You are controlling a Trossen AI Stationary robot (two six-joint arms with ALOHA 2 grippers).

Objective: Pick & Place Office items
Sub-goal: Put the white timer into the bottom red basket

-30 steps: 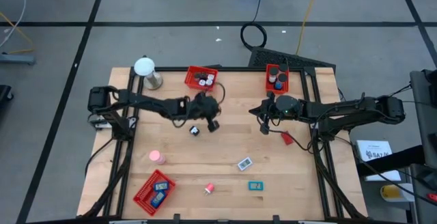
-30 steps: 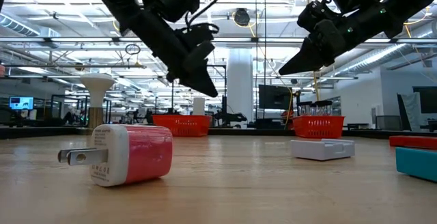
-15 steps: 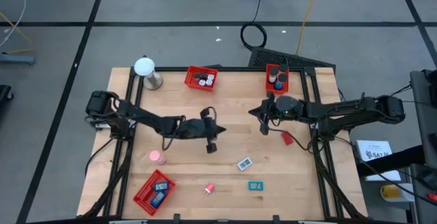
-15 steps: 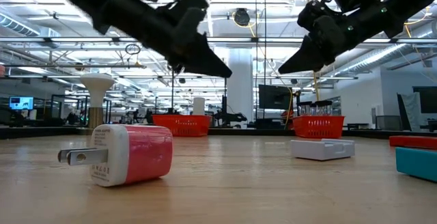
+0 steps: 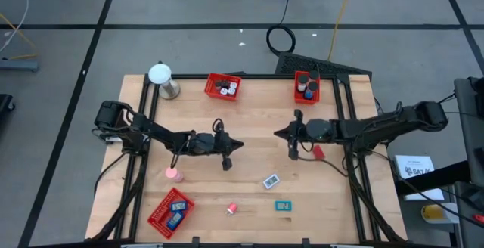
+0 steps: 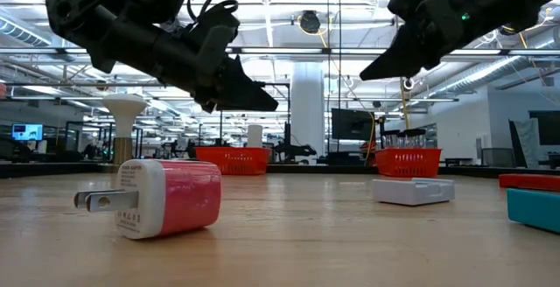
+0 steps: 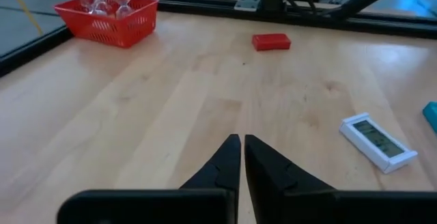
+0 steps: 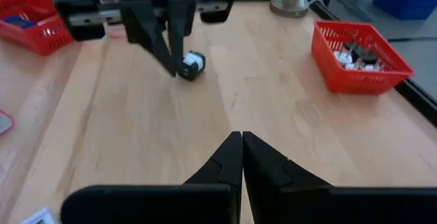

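Pink plug [image 6: 166,198] lies under two raised, closed hands.

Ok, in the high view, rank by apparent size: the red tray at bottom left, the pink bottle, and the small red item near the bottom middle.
Largest to smallest:
1. Red tray
2. Pink bottle
3. Small red item, smaller than the bottle, though only modestly.

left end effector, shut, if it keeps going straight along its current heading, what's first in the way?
Mostly bare table. The left end effector points roughly at the flat red piece far ahead, with the right arm's base behind it. Depth is unclear; it may pass above.
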